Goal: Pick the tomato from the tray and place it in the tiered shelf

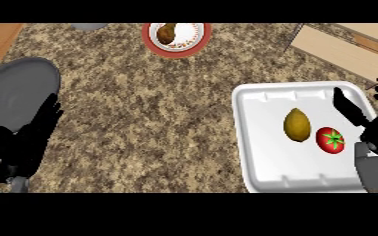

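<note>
A red tomato (330, 140) with a green stem lies on the white tray (273, 105) at the right, next to a yellow-brown lemon (297, 125). My right hand (354, 112) hovers over the tray's right side, just right of the tomato, fingers straight and open, not touching it. At the left edge my left hand (29, 140) rests open with fingers up. The wooden tiered shelf (336, 47) shows at the top right corner.
A red-rimmed plate (176, 49) holding a pear sits at the top centre. A grey round object (26, 87) lies at the left, and another grey item (88, 26) peeks in at the top. The counter (148, 120) is speckled brown.
</note>
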You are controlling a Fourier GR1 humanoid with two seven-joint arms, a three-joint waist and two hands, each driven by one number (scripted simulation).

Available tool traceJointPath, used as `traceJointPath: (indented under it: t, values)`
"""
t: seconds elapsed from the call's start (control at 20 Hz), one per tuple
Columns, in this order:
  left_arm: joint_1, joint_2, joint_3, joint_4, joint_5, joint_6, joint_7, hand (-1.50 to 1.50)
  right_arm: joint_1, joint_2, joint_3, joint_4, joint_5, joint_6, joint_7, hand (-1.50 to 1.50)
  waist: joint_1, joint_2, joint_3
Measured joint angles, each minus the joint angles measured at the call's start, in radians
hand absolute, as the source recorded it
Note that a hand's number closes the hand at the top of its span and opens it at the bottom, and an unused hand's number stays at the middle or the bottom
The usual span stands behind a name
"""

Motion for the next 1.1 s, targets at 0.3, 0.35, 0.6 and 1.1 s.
traceJointPath:
  t: [0.3, 0.35, 0.6, 1.1]
  values:
    - [0.003, -0.002, 0.004, 0.018, 0.005, -0.020, -0.010, 0.00, 0.001, 0.069, 0.022, 0.113, 0.297, -0.046, 0.247, -1.50, 0.011, -0.004, -0.007]
    - [0.004, -0.001, 0.004, 0.017, 0.005, -0.022, -0.008, 0.00, -0.003, 0.065, 0.015, 0.134, 0.336, -0.028, 0.296, -1.50, 0.013, -0.004, -0.007]
    - [0.008, 0.002, 0.011, 0.023, 0.007, -0.030, -0.014, 0.00, -0.032, 0.055, 0.021, 0.173, 0.488, 0.133, 0.534, -1.50, 0.015, -0.012, -0.012]
    - [-0.008, 0.003, 0.019, 0.050, 0.015, -0.052, -0.009, 0.00, -0.145, 0.085, 0.129, 0.169, 0.541, 0.616, 0.821, -1.50, 0.014, -0.016, -0.008]
